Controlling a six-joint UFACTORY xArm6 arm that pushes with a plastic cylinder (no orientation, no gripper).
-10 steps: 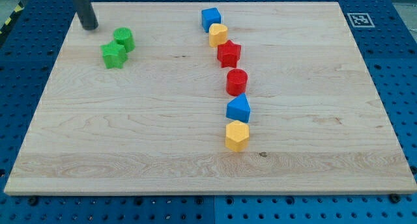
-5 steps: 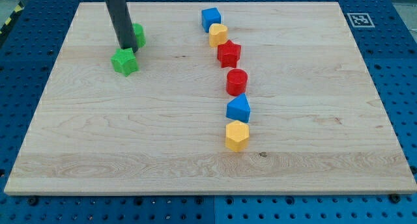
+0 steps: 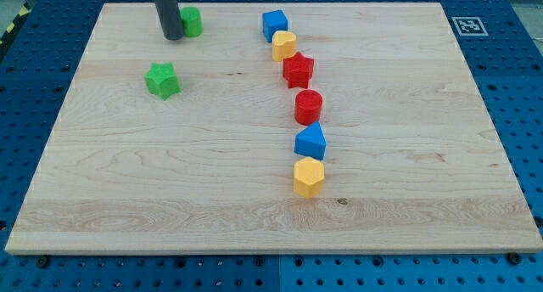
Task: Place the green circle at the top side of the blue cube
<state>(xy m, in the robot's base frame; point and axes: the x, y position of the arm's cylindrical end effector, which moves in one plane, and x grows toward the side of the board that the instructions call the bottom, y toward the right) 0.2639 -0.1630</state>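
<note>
The green circle (image 3: 192, 21) lies near the view's top edge, left of centre. My tip (image 3: 172, 37) stands right against its left side, touching or nearly so. The blue cube (image 3: 274, 25) sits to the right of the green circle, at about the same height, at the top of a column of blocks. A green star (image 3: 162, 80) lies below my tip, apart from it.
Below the blue cube runs a column: a yellow block (image 3: 284, 46), a red star (image 3: 298, 70), a red cylinder (image 3: 308, 107), a blue block (image 3: 310, 143) and a yellow block (image 3: 309, 176). The wooden board (image 3: 407, 173) has a marker tag (image 3: 467, 25) at its top right corner.
My tip went right from the far left, between the two green blocks, then up. The green circle slid up and right, away from the green star, which shifted slightly right.
</note>
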